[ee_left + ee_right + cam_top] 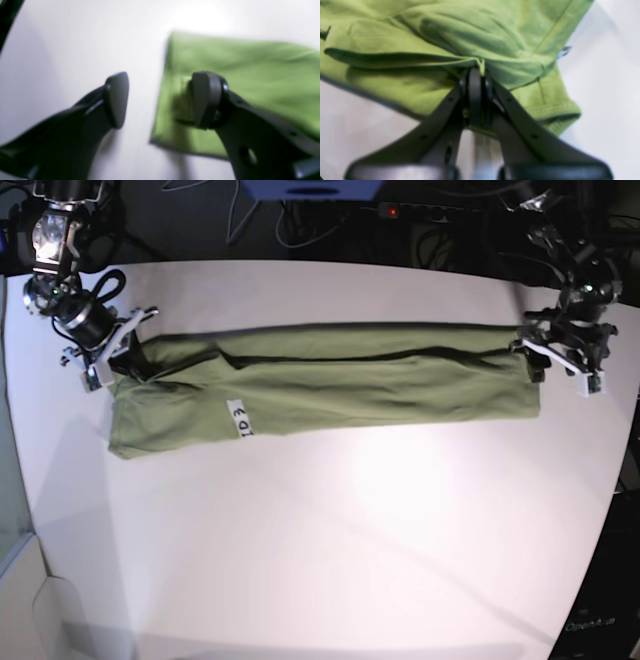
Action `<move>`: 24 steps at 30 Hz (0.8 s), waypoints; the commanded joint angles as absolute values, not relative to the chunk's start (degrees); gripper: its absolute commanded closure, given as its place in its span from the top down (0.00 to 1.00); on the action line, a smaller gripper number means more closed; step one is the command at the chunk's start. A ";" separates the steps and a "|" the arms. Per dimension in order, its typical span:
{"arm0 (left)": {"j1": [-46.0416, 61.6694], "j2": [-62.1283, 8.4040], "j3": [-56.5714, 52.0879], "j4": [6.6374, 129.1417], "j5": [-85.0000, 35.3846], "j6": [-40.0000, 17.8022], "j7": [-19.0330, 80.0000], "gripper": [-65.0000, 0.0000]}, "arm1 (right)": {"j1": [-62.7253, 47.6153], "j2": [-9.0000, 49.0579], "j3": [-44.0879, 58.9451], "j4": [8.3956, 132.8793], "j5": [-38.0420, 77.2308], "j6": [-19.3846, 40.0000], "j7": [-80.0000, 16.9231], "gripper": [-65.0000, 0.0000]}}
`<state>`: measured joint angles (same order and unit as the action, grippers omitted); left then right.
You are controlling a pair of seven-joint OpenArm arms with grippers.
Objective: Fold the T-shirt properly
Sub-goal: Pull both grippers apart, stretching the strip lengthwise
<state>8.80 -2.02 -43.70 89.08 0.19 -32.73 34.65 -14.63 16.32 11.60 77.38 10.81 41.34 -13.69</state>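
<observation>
Base view: T-shirt [330,385] spans mid-frame; right gripper [477,75] pinches its left end, left gripper [160,100] gapes (empty) over its right edge.

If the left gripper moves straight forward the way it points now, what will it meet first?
Probably the edge of the T-shirt and the white table under it: the open left gripper straddles that edge, though depth is unclear.

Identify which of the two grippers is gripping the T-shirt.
The right gripper: it is shut on a fold of the T-shirt. The left gripper stands open over the shirt's other end, holding nothing.
</observation>
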 commanded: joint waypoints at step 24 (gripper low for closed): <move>6.02 -2.59 -37.67 83.91 -0.84 -32.92 33.45 0.55 | -15.78 16.31 10.95 76.35 4.88 40.00 -21.58 0.01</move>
